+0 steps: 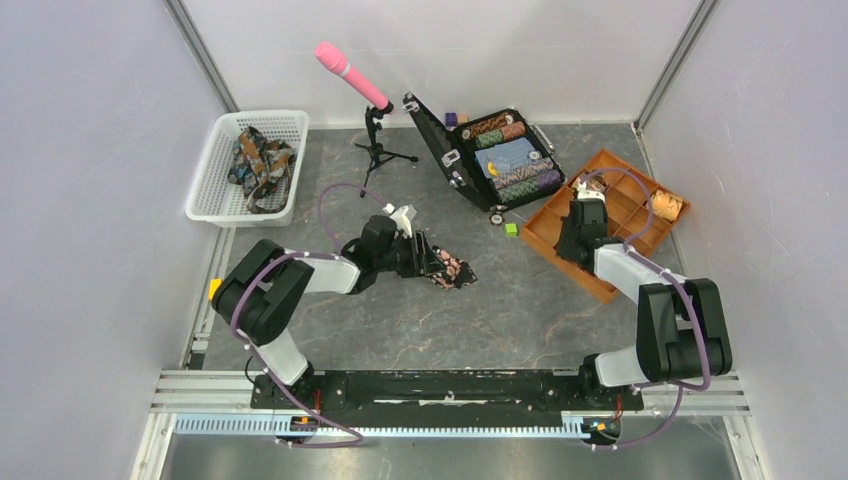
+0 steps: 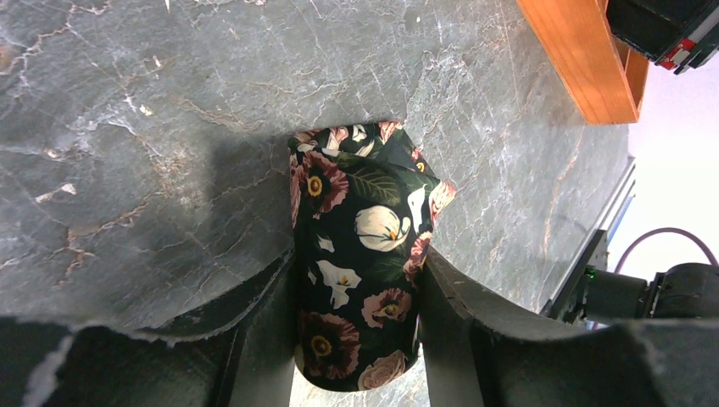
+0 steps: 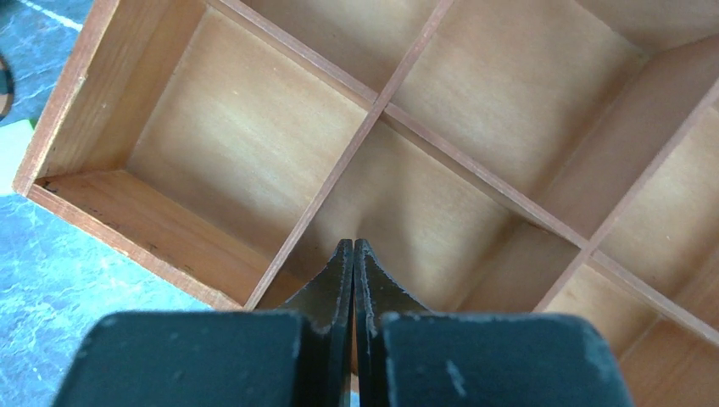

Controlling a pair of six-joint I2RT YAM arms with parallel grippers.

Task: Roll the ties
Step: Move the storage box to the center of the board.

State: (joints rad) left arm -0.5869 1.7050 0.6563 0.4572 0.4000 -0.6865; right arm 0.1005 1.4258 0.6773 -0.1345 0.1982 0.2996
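Left wrist view: we log the left claw (image 2: 356,284) grasping a coiled floral tie (image 2: 366,225); the right claw (image 3: 353,250) clenched over the wooden compartment tray (image 3: 237,136).

Bare tabletop (image 1: 400,320) front and centre; microphone stand (image 1: 376,140) and open case (image 1: 428,126) along the far side, wooden tray at the right.

2 black-and-white arms (image 1: 325,272) trail purple cables (image 2: 666,230); black jaws seem scuffed.
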